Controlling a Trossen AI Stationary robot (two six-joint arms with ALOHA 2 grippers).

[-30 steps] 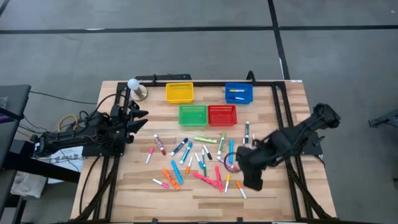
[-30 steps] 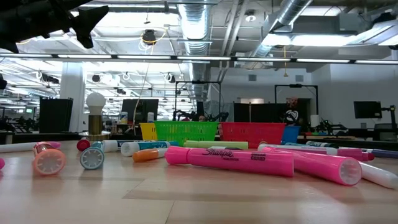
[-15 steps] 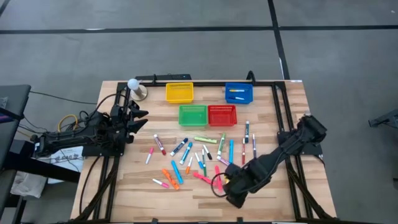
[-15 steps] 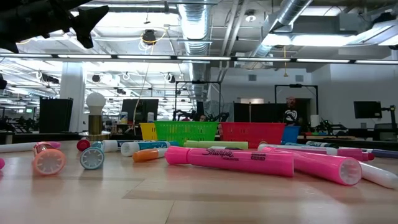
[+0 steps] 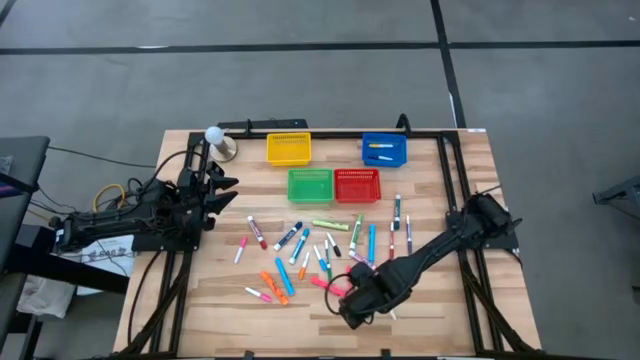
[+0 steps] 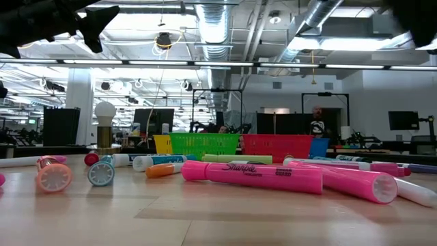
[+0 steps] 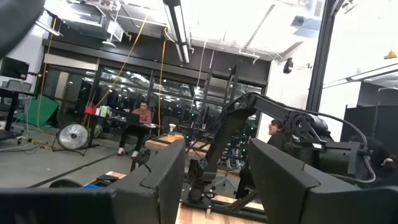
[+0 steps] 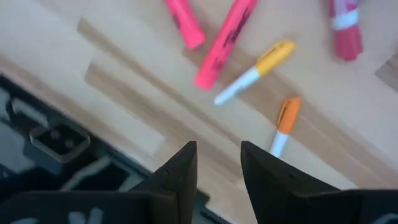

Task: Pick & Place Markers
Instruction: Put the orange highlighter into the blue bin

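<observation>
Many markers point(image 5: 320, 255) in pink, orange, blue, green and red lie flat and scattered on the wooden table's middle. My right gripper point(image 5: 347, 303) hangs open above the near part of the heap and points straight down. Its wrist view shows its fingers point(image 8: 180, 171) apart over bare wood, with two pink markers point(image 8: 222, 45), a yellow-and-white one point(image 8: 256, 71) and an orange-and-white one point(image 8: 283, 123) lying past them. My left gripper point(image 5: 224, 190) waits open at the table's left side, raised, with nothing between its fingers point(image 7: 166, 180).
Four mesh baskets stand at the back: yellow point(image 5: 288, 149), blue point(image 5: 384, 150) with markers inside, green point(image 5: 310, 185), red point(image 5: 357, 185). A small lamp with a round bulb point(image 5: 214, 135) stands at the far left. A black frame rail point(image 5: 455, 190) runs along the right side.
My right gripper has come down and gone toward the table's left and near edges, from beside the right of the heap to over its near part, rolling about its own axis as it went. The markers have not moved.
</observation>
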